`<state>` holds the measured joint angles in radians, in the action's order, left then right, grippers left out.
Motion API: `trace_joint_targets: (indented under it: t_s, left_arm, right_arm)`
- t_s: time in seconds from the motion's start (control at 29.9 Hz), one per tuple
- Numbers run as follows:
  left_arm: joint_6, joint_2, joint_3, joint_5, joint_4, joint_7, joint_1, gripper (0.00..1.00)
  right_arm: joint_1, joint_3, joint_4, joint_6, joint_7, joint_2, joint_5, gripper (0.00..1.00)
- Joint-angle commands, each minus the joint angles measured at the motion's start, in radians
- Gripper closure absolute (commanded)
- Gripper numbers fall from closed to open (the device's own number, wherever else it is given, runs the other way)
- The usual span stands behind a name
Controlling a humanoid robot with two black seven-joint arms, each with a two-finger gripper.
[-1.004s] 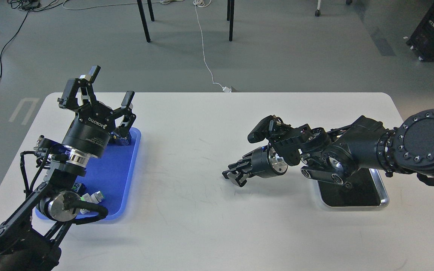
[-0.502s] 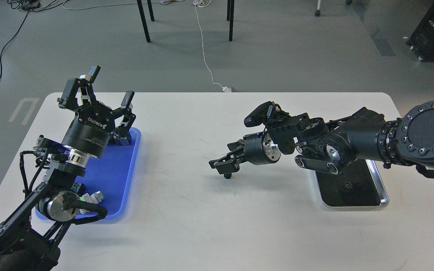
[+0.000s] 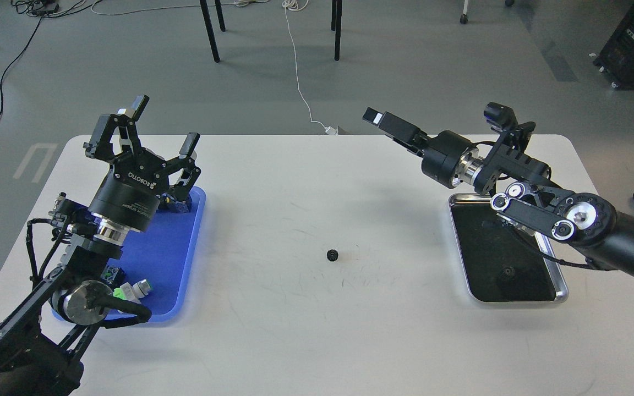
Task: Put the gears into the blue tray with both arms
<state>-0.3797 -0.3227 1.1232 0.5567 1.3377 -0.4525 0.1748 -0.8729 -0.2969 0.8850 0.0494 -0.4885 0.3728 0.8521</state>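
Black gear (image 3: pixel 332 254) flat on white table mid-centre; blue tray (image 3: pixel 176 258) far left.

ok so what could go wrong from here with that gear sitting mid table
The gear lies alone on the bare white table, well short of the blue tray; it is tiny, so a slightly off pinch could flick it away. The switches crowding the tray's near end could also get knocked by the left arm.

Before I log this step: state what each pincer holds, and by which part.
Nothing held. Left pincer is open and empty; the right pincer carries nothing visible. A small black toothed gear lies loose on the white table.
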Motion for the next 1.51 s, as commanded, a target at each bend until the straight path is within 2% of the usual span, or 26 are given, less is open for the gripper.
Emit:
trace_joint_targets:
  t_s: [0.0,0.23,0.33,0.44,0.5,0.7,0.8,0.94,1.07,1.17,1.37,1.47]
  left_arm:
    - [-0.001,0.005,-0.008,0.063,0.000,0.001,0.000,0.02]
    - [-0.027,-0.001,-0.060,0.348,0.003,-0.003,0.015,0.02]
    - [-0.030,-0.001,-0.063,0.503,0.023,-0.003,0.026,0.02]
    - [-0.030,-0.002,-0.103,0.684,0.047,-0.008,0.073,0.02]
    - [-0.030,-0.004,-0.166,0.820,0.052,-0.029,0.127,0.02]
    - [-0.022,-0.006,-0.437,1.286,0.029,-0.036,0.368,0.02]
    - [-0.022,0.008,-0.563,1.483,-0.034,-0.036,0.489,0.02]
    - [-0.004,0.060,-0.724,1.625,-0.178,-0.036,0.639,0.02]
    - [0.097,0.117,-0.842,1.625,-0.337,-0.036,0.738,0.02]
    - [0.156,0.145,-0.907,1.625,-0.417,-0.036,0.767,0.03]
    - [0.159,0.162,-0.973,1.625,-0.443,-0.036,0.773,0.12]
    - [0.160,0.201,-0.984,1.625,-0.500,-0.036,0.773,0.14]
  right_arm:
    - [0.138,-0.207,0.008,-0.002,0.000,0.003,-0.079,0.02]
    - [0.219,-0.275,0.014,-0.006,0.000,0.015,-0.546,0.02]
    - [0.236,-0.265,0.058,-0.037,0.000,0.086,-0.689,0.02]
    - [0.282,-0.265,0.106,-0.109,0.000,0.135,-0.734,0.02]
    - [0.305,-0.268,0.121,-0.153,0.000,0.153,-0.734,0.02]
    - [0.359,-0.272,0.127,-0.174,0.000,0.198,-0.734,0.02]
    - [0.397,-0.277,0.152,-0.175,0.000,0.228,-0.737,0.02]
    - [0.423,-0.281,0.161,-0.174,0.000,0.238,-0.739,0.02]
    - [0.431,-0.286,0.160,-0.172,0.000,0.241,-0.739,0.02]
    - [0.431,-0.286,0.160,-0.172,0.000,0.242,-0.737,0.02]
    - [0.431,-0.294,0.161,-0.168,0.000,0.242,-0.739,0.02]
    - [0.431,-0.300,0.161,-0.166,0.000,0.242,-0.739,0.02]
